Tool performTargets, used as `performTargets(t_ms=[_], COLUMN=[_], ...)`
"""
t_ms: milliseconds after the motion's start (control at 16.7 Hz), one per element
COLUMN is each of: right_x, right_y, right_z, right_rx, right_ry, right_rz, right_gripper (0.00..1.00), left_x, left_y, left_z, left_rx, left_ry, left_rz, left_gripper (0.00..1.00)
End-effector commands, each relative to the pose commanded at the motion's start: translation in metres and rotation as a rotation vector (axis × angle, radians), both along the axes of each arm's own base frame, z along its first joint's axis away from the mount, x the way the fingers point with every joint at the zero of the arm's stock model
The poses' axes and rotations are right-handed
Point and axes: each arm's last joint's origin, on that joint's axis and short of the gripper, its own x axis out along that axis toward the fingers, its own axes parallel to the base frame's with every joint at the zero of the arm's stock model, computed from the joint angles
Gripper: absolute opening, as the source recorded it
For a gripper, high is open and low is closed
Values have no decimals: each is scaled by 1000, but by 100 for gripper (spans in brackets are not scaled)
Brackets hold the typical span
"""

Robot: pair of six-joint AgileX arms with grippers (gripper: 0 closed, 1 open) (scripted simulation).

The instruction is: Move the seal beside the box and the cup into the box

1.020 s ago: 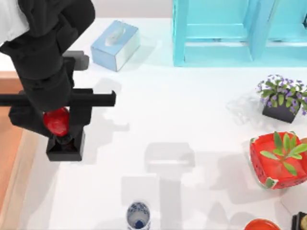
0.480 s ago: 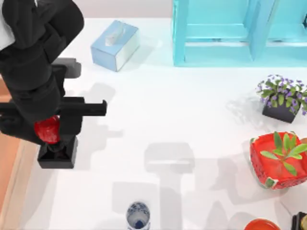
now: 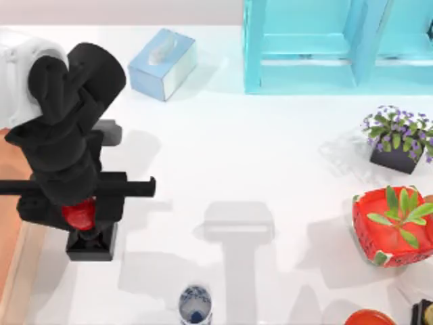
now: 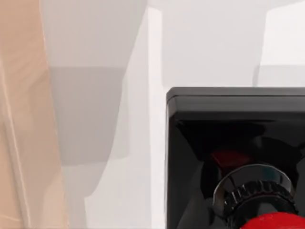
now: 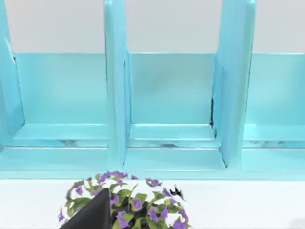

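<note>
The seal (image 3: pixel 90 247), a red ball knob on a black square base, is at the table's left side, just right of the wooden box's (image 3: pixel 7 250) pale rim. My left gripper (image 3: pixel 79 211) comes down from above and is shut on the red knob. In the left wrist view the seal's black base (image 4: pixel 228 138) is over the white table, with the box's rim (image 4: pixel 24 119) a short way off. The small white-and-blue cup (image 3: pixel 195 304) stands upright at the table's front edge, right of the seal and well apart from it.
A light-blue tissue box (image 3: pixel 162 62) lies at the back left, and a turquoise shelf (image 3: pixel 338 47) spans the back right. A purple-flower pot (image 3: pixel 399 139) and a red watermelon-patterned plant bowl (image 3: pixel 392 227) stand at the right.
My left gripper carried the seal leftward toward the box, then came down and a little forward, so the seal now looks smaller and lower by the rim.
</note>
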Motion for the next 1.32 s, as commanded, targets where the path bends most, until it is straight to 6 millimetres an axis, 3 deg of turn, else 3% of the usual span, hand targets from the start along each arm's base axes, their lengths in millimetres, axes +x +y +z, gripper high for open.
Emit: performTargets(t_ms=[240,1020,1320], right_x=[0,0,0], right_y=[0,0,0], right_z=[0,0,0], right_rx=[0,0,0], right_ry=[0,0,0], right_rz=[0,0,0], right_gripper=[100,100,100], left_x=[0,0,0], left_y=[0,0,0], left_z=[-1,-1,-1], left_rx=[0,0,0], left_ry=[0,0,0], left_rz=[0,0,0], left_gripper=[0,98,100])
